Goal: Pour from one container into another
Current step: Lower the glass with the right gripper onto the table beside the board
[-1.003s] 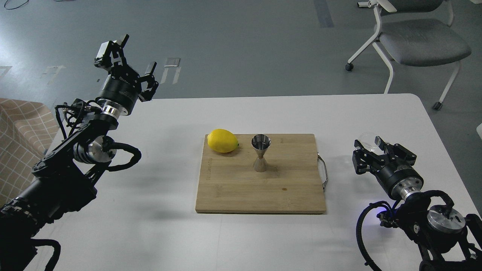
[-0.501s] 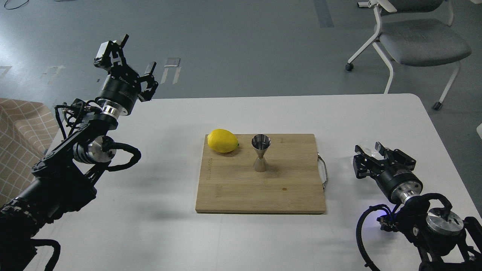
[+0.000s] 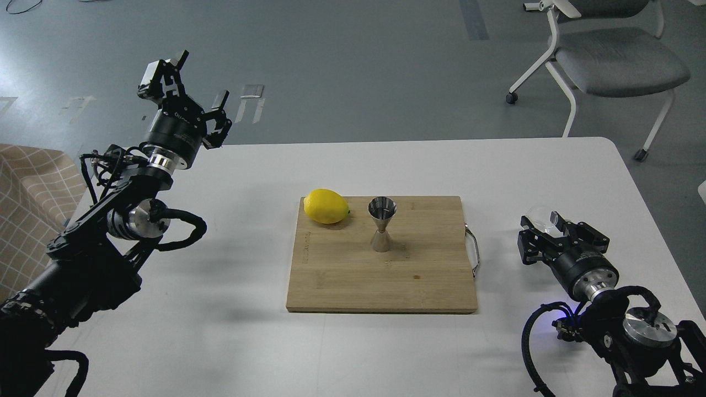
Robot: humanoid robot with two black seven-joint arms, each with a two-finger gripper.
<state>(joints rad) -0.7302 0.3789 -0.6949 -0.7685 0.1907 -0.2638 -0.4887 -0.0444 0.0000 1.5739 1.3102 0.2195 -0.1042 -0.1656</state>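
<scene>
The small clear glass cup [image 3: 543, 213] is low over the white table [image 3: 231, 342] at the right, between the fingers of my right gripper [image 3: 543, 225], which is half open around it. I cannot tell whether its base touches the table. The shiny steel jigger [image 3: 382, 223] stands upright on the wooden cutting board [image 3: 380, 281], well to the left of the cup. My left gripper [image 3: 197, 82] hangs open high over the table's far left corner, holding nothing.
A yellow lemon [image 3: 326, 206] lies on the board's far left corner, beside the jigger. The board's metal handle [image 3: 473, 251] sticks out toward my right gripper. A grey office chair [image 3: 612, 60] stands beyond the table's far right corner.
My right gripper has sunk and drawn back slightly toward me, carrying the glass cup with it. The left arm, jigger and lemon have not moved.
</scene>
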